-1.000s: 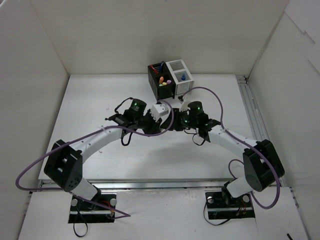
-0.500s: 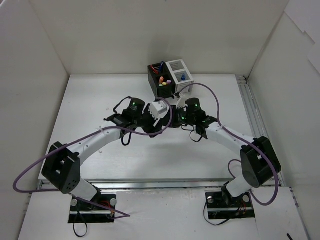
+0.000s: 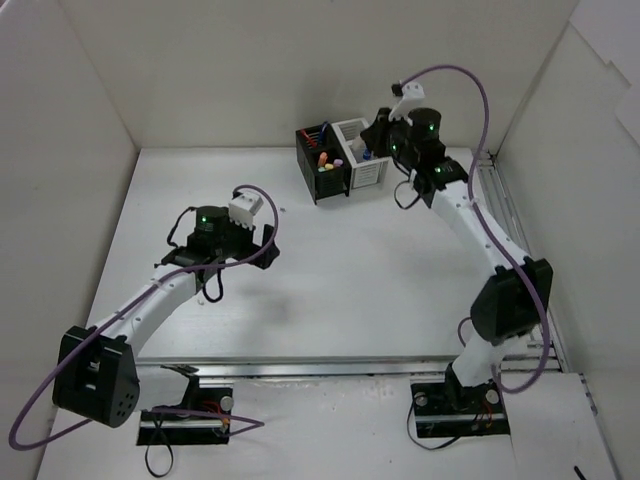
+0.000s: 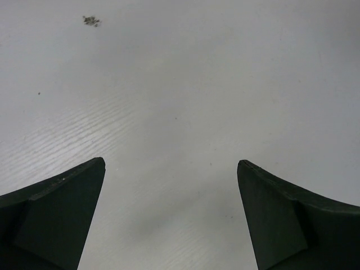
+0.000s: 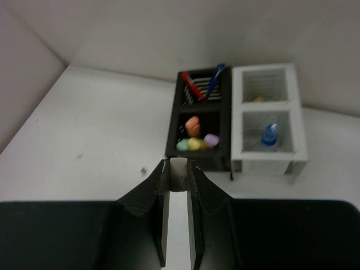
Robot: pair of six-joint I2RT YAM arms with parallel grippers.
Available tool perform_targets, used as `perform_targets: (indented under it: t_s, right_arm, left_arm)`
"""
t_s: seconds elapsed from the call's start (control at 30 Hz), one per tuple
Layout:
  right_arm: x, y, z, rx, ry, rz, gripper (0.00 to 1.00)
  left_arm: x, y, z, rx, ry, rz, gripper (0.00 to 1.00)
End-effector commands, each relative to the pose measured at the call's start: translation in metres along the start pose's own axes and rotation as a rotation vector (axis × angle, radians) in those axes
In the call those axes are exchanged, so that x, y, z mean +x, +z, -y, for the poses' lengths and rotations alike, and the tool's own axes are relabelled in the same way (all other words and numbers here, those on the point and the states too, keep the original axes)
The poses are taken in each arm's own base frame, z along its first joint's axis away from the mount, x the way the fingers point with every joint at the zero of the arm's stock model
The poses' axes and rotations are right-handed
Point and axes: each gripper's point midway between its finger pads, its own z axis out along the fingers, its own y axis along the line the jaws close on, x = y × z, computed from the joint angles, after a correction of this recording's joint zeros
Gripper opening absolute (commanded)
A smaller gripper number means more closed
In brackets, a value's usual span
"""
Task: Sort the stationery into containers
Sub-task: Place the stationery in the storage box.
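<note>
While your left gripper (image 4: 171, 163) hangs over the left part of the table (image 4: 180, 84), its jaws are spread wide with nothing between them. Only bare white surface and a few dark specks (image 4: 90, 21) lie under it, well apart from the containers.

Further right, at the far edge, the black container (image 3: 322, 178) touches the white container (image 3: 370, 174) side by side. In the black one's far compartment a red pen (image 5: 191, 87) and a blue pen (image 5: 215, 81) stand on end, leaning apart at the top like a V. In its near compartment the highlighters (image 5: 196, 144) stand upright, caps up: orange, green, yellow and light purple. The white one holds a blue-capped stick (image 5: 270, 135) upright in its near compartment, cap up, and a tan piece (image 5: 257, 98) in the far one.

On the right, your right gripper (image 5: 178, 163) is raised above the white container, its purple cable (image 3: 470, 90) arching overhead. Its fingers are pressed onto a pale eraser (image 5: 178, 173), pinched right at the tips. Only a narrow end of it shows, so you cannot tell its long axis. In the wrist view both containers sit below and ahead of the tips, which line up with the black one's front left corner.
</note>
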Motion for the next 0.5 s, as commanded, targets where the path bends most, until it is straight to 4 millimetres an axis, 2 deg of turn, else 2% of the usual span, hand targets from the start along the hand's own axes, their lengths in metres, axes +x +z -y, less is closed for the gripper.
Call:
perform_targets:
  t_s: [0.0, 0.03, 0.07, 0.1, 0.13, 0.17, 0.2, 0.23, 0.27, 0.3, 0.33, 0.37, 0.43, 0.47]
  right_arm:
    - [-0.022, 0.041, 0.051, 0.167, -0.124, 0.062, 0.00]
    - [-0.051, 0.049, 0.050, 0.177, -0.146, 0.125, 0.00]
    - [-0.031, 0.076, 0.067, 0.208, -0.161, 0.084, 0.00]
    - [-0.037, 0.086, 0.074, 0.230, -0.174, 0.102, 0.00]
    - [-0.071, 0.092, 0.069, 0.225, -0.189, 0.177, 0.00]
    - [-0.074, 0.102, 0.074, 0.235, -0.206, 0.189, 0.00]
    - [-0.080, 0.122, 0.082, 0.251, -0.211, 0.219, 0.00]
    - [-0.082, 0.132, 0.085, 0.261, -0.214, 0.236, 0.00]
    - [-0.055, 0.159, 0.099, 0.272, -0.212, 0.213, 0.00]
    - [-0.080, 0.159, 0.102, 0.299, -0.209, 0.287, 0.00]
    - [-0.080, 0.167, 0.108, 0.310, -0.213, 0.311, 0.00]
    - [-0.061, 0.185, 0.115, 0.315, -0.212, 0.317, 0.00]
    - [-0.068, 0.191, 0.119, 0.333, -0.212, 0.377, 0.00]
    - [-0.058, 0.199, 0.126, 0.346, -0.211, 0.379, 0.00]
  left_arm:
    - [-0.029, -0.017, -0.013, -0.068, -0.095, 0.099, 1.00]
    - [-0.031, -0.022, -0.020, -0.089, -0.116, 0.109, 1.00]
    - [-0.030, -0.024, -0.022, -0.097, -0.137, 0.114, 1.00]
    - [-0.030, -0.026, -0.025, -0.107, -0.144, 0.117, 1.00]
    - [-0.031, -0.029, -0.030, -0.119, -0.149, 0.122, 1.00]
    - [-0.032, -0.030, -0.031, -0.128, -0.148, 0.124, 1.00]
    - [-0.031, -0.033, -0.036, -0.146, -0.154, 0.129, 1.00]
    - [-0.031, -0.033, -0.037, -0.152, -0.154, 0.129, 1.00]
    - [-0.030, -0.035, -0.042, -0.169, -0.160, 0.131, 1.00]
    - [-0.029, -0.036, -0.047, -0.182, -0.172, 0.132, 1.00]
    - [-0.029, -0.036, -0.047, -0.178, -0.173, 0.130, 1.00]
    - [-0.030, -0.038, -0.050, -0.183, -0.180, 0.137, 1.00]
    - [-0.028, -0.038, -0.053, -0.189, -0.190, 0.135, 1.00]
    - [-0.028, -0.038, -0.052, -0.183, -0.189, 0.133, 1.00]
